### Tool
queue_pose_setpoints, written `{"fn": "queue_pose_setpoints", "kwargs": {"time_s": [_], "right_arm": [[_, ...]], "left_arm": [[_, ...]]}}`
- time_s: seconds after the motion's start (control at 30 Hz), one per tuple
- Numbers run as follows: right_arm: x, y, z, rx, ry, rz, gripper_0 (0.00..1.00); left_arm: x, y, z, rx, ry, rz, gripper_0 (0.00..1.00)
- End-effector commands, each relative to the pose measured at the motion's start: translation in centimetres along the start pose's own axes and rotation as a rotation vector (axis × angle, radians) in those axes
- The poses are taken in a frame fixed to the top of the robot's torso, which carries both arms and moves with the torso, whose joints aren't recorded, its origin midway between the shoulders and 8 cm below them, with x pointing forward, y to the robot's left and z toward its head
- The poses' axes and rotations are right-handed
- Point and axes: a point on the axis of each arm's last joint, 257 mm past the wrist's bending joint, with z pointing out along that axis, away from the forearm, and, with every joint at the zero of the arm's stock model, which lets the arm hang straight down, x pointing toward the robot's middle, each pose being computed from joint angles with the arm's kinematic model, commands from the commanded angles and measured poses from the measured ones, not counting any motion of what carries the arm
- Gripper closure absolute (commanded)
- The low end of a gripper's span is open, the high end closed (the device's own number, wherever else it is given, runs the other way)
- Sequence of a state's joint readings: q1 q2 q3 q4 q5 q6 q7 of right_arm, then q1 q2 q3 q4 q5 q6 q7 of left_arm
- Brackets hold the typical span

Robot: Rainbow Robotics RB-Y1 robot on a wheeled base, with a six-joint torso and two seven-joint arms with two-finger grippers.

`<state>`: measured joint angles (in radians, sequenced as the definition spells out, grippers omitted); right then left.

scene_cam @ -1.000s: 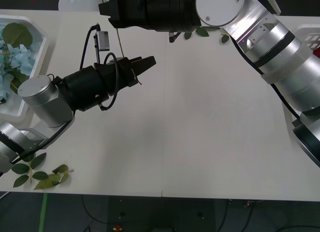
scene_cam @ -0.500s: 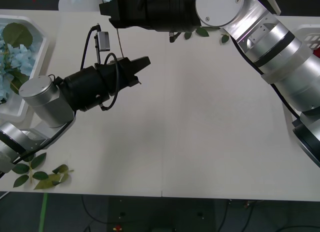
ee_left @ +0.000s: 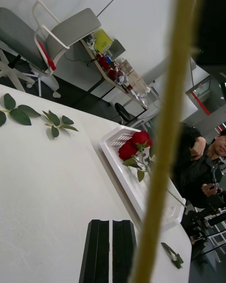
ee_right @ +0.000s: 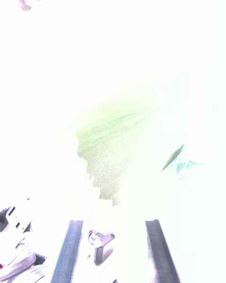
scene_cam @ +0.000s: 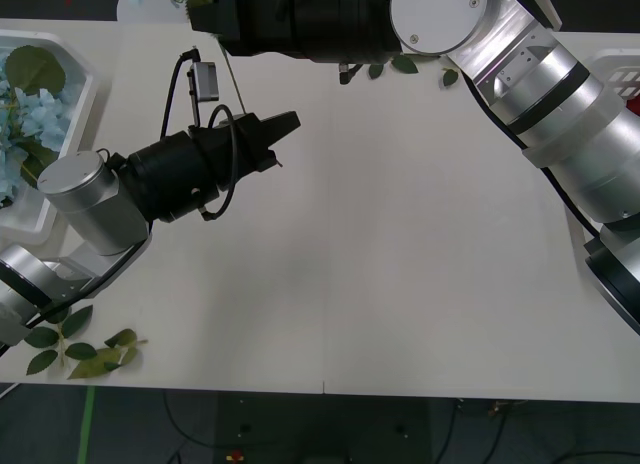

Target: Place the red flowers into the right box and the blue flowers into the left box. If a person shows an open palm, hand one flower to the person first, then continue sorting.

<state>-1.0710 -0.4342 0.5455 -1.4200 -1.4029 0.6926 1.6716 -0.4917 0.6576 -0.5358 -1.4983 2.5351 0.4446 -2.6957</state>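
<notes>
- The black two-finger left gripper hovers over the white tabletop, its fingers closed on a thin flower stem; the left wrist view shows the two pads close together.
- That thin tan-green flower stem slants up from its fingers and crosses close before the left wrist camera.
- The right gripper sits farther out from the left gripper, at the table's far edge, at the top of that stem; its black fingers are opening.
- Pale sky-blue fabric hydrangeas lie in the shallow white plastic left box, behind the left gripper beside its arm.
- Deep-red artificial roses lie in the shallow white right box, well ahead of the left gripper.
</notes>
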Motion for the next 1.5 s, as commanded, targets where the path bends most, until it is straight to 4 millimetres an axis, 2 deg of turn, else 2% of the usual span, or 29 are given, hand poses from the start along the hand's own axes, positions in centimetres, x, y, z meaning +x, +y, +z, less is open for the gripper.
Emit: {"fn": "queue_pose_setpoints", "kwargs": {"time_s": [0.03,0.2,0.27,0.43,0.5,0.53,0.6,0.63,0.9,1.03,1.1,1.27,1.37,1.5], "right_arm": [[-3.9,2.1,-0.3,-0.026,-0.047,-0.095,0.11],[-3.9,2.2,-0.4,-0.032,-0.048,-0.088,0.02],[-4.1,2.3,-0.6,-0.037,-0.049,-0.086,0.00],[-4.2,1.7,-1.4,-0.031,-0.033,-0.101,0.00],[-3.9,0.7,-2.4,-0.009,0.004,-0.138,0.00],[-3.8,0.6,-2.6,-0.008,0.013,-0.149,0.00],[-3.3,-0.1,-3.9,0.009,0.052,-0.192,0.00],[-3.3,-0.3,-4.3,0.011,0.060,-0.208,0.00],[0.2,-3.2,-9.6,-0.017,0.243,-0.424,0.00],[1.6,-4.7,-12.4,-0.028,0.314,-0.503,0.00],[2.6,-5.5,-14.2,-0.043,0.343,-0.546,0.00],[4.8,-7.6,-18.3,-0.054,0.443,-0.654,0.00],[5.7,-8.6,-20.3,-0.059,0.490,-0.717,0.00],[6.7,-9.6,-22.8,-0.063,0.547,-0.811,0.00]], "left_arm": [[-1.6,-1.8,1.5,0.036,-0.017,0.024,1.00],[-2.2,-1.0,0.7,0.019,-0.015,0.028,1.00],[-3.2,-0.1,-0.3,0.000,-0.019,0.020,1.00],[-6.4,3.7,-4.2,-0.099,-0.021,0.032,1.00],[-8.1,5.9,-6.6,-0.163,-0.013,0.061,1.00],[-8.5,6.4,-7.2,-0.176,-0.012,0.072,1.00],[-10.3,8.3,-9.5,-0.233,-0.003,0.112,1.00],[-10.7,8.8,-10.1,-0.248,-0.002,0.120,1.00],[-16.2,14.3,-17.6,-0.442,0.012,0.222,1.00],[-18.1,16.8,-21.0,-0.524,0.008,0.239,1.00],[-19.6,18.5,-23.8,-0.589,-0.008,0.221,1.00],[-22.4,20.6,-29.2,-0.696,-0.051,0.149,1.00],[-23.5,21.4,-31.6,-0.743,-0.080,0.104,1.00],[-24.2,23.5,-35.9,-0.831,-0.130,0.041,1.00]]}}
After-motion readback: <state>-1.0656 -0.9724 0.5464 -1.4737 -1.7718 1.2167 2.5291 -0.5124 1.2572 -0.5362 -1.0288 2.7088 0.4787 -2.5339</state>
